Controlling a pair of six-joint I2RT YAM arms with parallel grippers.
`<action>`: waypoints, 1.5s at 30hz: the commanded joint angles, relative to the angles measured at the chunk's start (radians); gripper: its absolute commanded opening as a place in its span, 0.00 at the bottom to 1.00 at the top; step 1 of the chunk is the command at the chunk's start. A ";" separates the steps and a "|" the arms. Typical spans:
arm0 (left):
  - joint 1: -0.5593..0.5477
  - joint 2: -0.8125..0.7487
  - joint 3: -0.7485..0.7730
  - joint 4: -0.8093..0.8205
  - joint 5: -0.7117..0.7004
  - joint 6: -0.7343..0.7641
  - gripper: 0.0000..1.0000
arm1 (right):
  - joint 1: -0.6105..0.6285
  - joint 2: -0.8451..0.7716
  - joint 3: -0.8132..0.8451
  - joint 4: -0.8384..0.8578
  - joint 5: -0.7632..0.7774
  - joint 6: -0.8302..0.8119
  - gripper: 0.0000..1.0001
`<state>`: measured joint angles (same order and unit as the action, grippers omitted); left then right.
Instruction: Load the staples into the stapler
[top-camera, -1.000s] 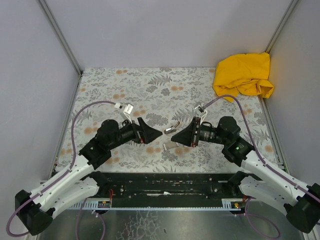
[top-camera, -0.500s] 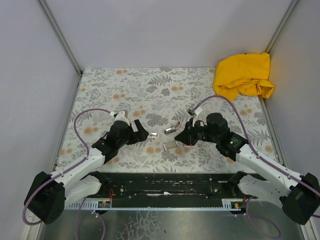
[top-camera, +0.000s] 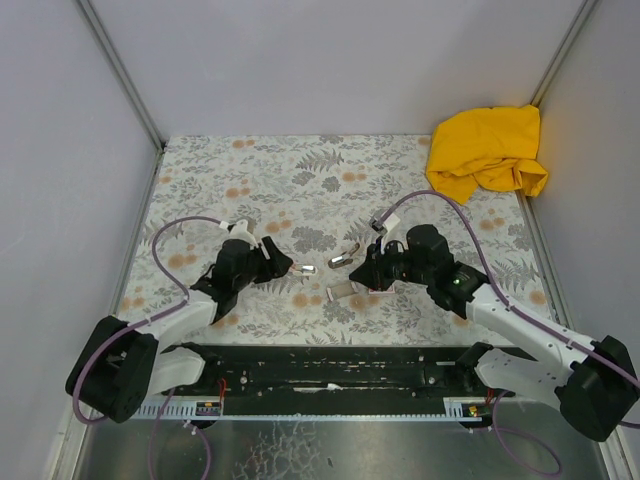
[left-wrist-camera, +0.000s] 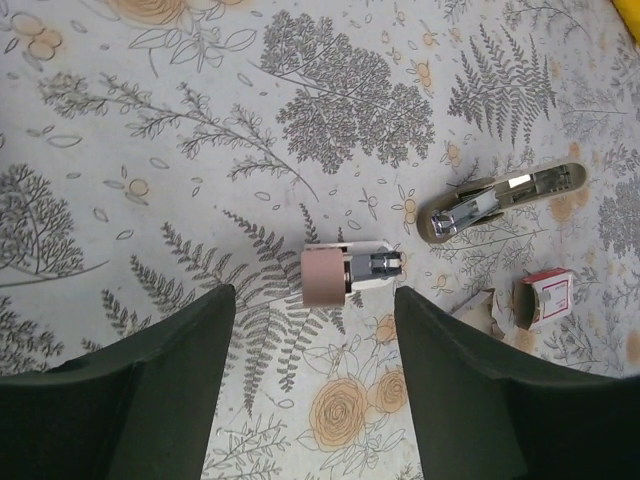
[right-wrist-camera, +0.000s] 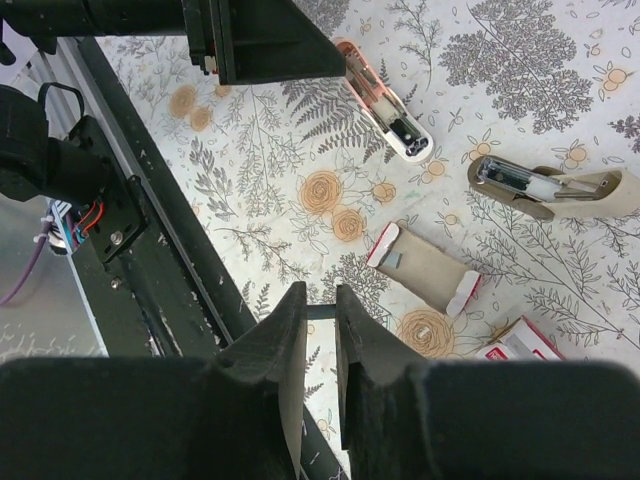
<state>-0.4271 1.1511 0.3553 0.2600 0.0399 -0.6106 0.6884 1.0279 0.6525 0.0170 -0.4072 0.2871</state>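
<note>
Lining up my left gripper (left-wrist-camera: 312, 297), fingers spread astride a small pink-and-metal piece (left-wrist-camera: 350, 275), I'd centre it before squeezing so it can't skid. The stapler (left-wrist-camera: 500, 200) lies hinged open just beyond, near the box (left-wrist-camera: 545, 298). My right gripper (right-wrist-camera: 320, 295) is nearly pressed together, holding a small strip of staples.

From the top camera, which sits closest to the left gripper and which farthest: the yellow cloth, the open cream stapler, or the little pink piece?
1. little pink piece, directly in front of the left gripper.
2. open cream stapler, past it at mid-table.
3. yellow cloth, away in the far right corner.
</note>
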 joint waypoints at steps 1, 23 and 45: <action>0.023 0.047 -0.006 0.180 0.072 0.049 0.61 | 0.006 0.010 0.045 0.031 0.008 -0.031 0.21; 0.059 0.280 0.081 0.287 0.251 0.169 0.38 | 0.006 0.073 0.042 0.006 0.019 -0.080 0.21; -0.098 0.496 0.308 0.026 0.483 0.469 0.00 | 0.105 0.286 0.105 0.068 0.185 -0.214 0.21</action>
<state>-0.4557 1.6089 0.6048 0.4019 0.5034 -0.2581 0.7681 1.2831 0.7067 0.0162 -0.2726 0.1158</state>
